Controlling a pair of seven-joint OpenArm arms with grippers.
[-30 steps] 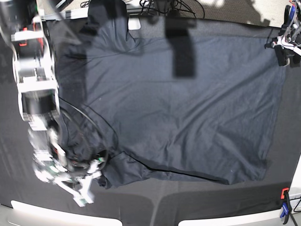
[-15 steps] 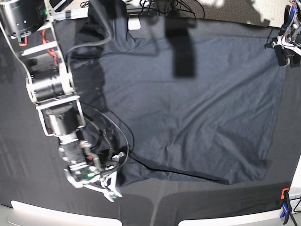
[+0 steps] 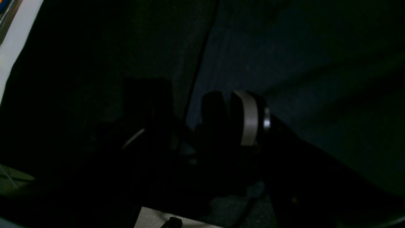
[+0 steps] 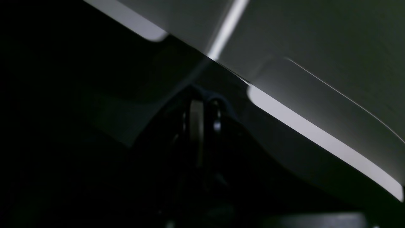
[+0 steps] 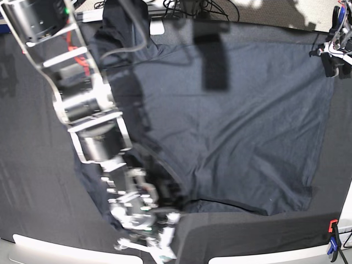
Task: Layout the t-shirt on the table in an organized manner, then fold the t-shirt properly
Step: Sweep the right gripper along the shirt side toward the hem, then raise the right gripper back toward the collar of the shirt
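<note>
The dark grey t-shirt (image 5: 231, 126) lies spread over most of the black-clothed table (image 5: 33, 165). Its near-left part is pulled in and bunched. My right gripper (image 5: 162, 245) is well above the table's front edge. In the right wrist view its fingers (image 4: 196, 120) stand close together with a fold of the t-shirt (image 4: 205, 95) pinched at their tips. My left gripper (image 5: 331, 58) rests at the shirt's far right corner. In the left wrist view the left gripper (image 3: 196, 110) is open, and the t-shirt (image 3: 300, 63) edge runs between its fingers.
The pale table rim (image 5: 55, 250) runs along the front, also seen close in the right wrist view (image 4: 316, 136). An orange and blue clamp (image 5: 333, 242) sits at the near right corner. Cables (image 5: 192, 8) lie beyond the far edge. The right arm's links (image 5: 82, 104) span the table's left side.
My right arm swung rightward along the front edge. Its gripper went from open to shut on the shirt's near-left part. The left arm stayed still.
</note>
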